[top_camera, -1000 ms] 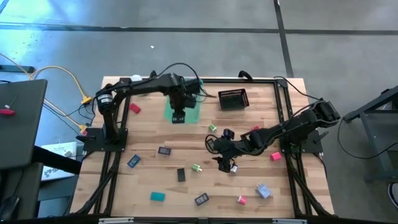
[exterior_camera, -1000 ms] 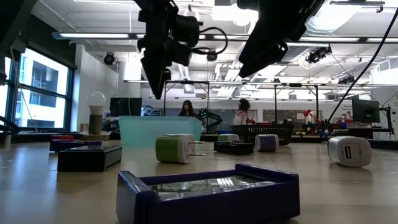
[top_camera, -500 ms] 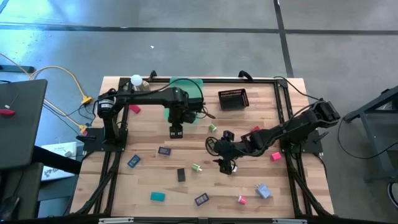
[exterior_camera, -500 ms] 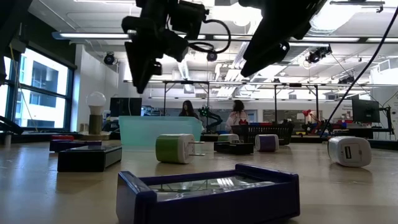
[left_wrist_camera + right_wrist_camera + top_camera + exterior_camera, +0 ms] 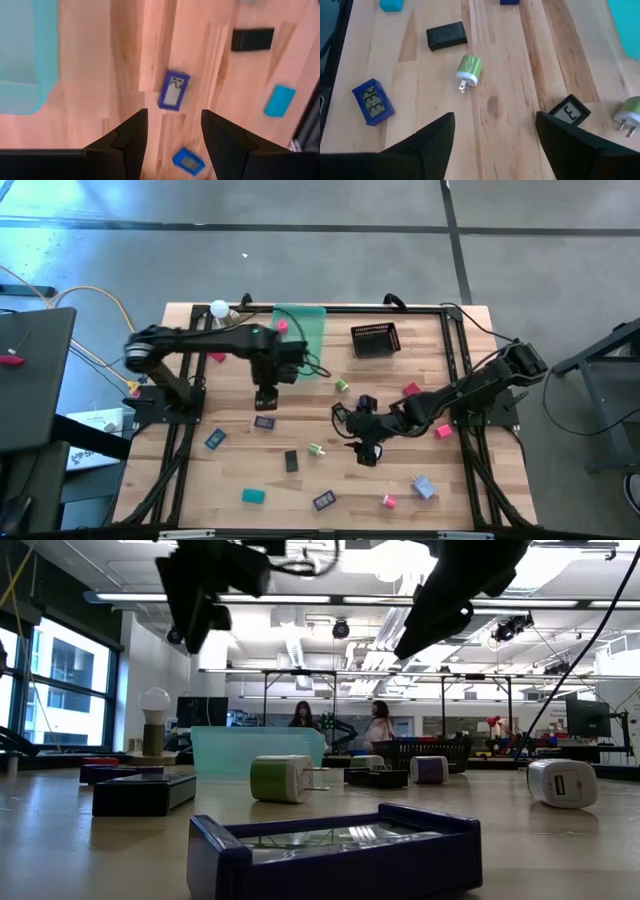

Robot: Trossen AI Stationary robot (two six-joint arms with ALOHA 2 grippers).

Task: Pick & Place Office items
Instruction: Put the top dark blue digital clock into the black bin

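Observation:
The office items lie scattered on the wooden table [image 5: 230, 470]. My left gripper [image 5: 265, 394] hangs open, pointing down, just on the far side of a navy display piece [image 5: 173, 91], touching nothing. Beside it are a blue piece [image 5: 189, 161], a black block [image 5: 252, 39] and a teal block [image 5: 279, 100]. My right gripper [image 5: 365, 452] is open above the table's middle, over bare wood near a green-and-white plug [image 5: 469, 69]. A pink piece [image 5: 283, 327] lies in the translucent green tray [image 5: 305, 345].
A black mesh basket [image 5: 375, 340] stands at the far edge, right of the tray. A light bulb [image 5: 218, 308] sits at the far left corner. Red [image 5: 411, 389], pink [image 5: 441, 431] and lavender [image 5: 423, 486] pieces lie on the right side. People stand in the room behind.
My left gripper has swung from above the green tray toward the table's near and left edges, rising a little, and now hangs by the navy piece. It has stayed open. The tray, partly hidden under the arm before, now shows more.

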